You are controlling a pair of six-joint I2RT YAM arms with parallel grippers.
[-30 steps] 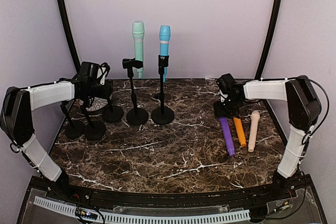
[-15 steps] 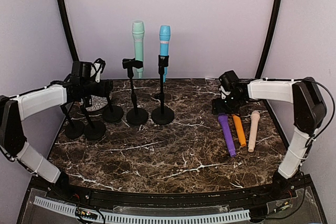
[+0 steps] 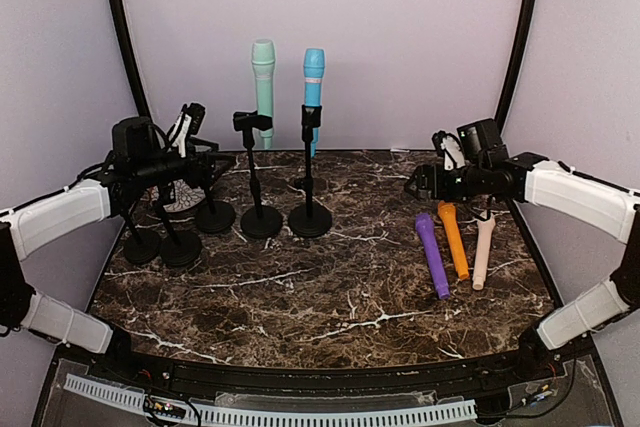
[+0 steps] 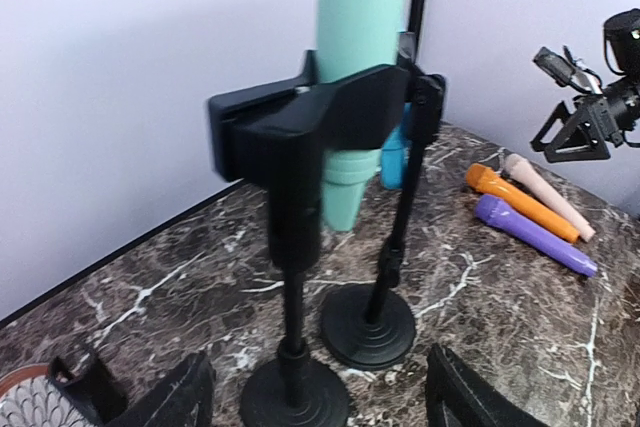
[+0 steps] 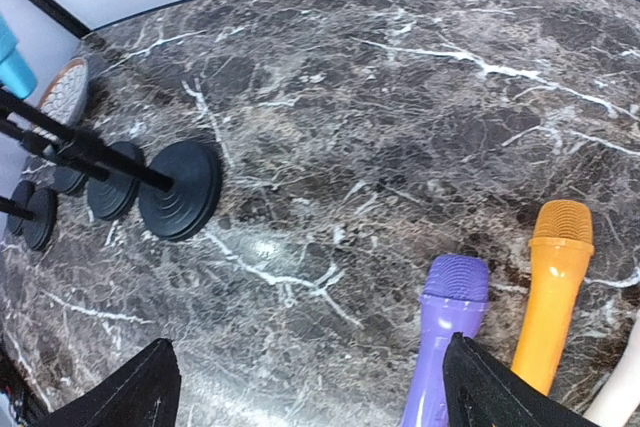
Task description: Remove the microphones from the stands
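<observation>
A mint green microphone [image 3: 263,72] stands upright in the clip of a black stand [image 3: 261,219]. Beside it a blue microphone [image 3: 313,77] sits in a second stand [image 3: 310,217]. My left gripper [image 3: 207,164] hovers open to the left of them, apart from both. In the left wrist view the mint microphone [image 4: 360,77] and its clip [image 4: 300,132] fill the middle, beyond the open left gripper [image 4: 318,362]. My right gripper [image 3: 418,183] hangs open above the table at the right, empty. The right gripper [image 5: 310,347] has only marble between its fingers.
Purple [image 3: 432,253], orange [image 3: 454,239] and beige [image 3: 482,249] microphones lie side by side at the right. Three empty black stands [image 3: 181,247] cluster at the left under my left arm, with a patterned dish [image 3: 178,197] behind them. Purple walls close the back.
Both grippers have opened wide. The left wrist has pulled back to the left and risen. The right gripper has lifted off the lying microphones and its arm has swung outward.
</observation>
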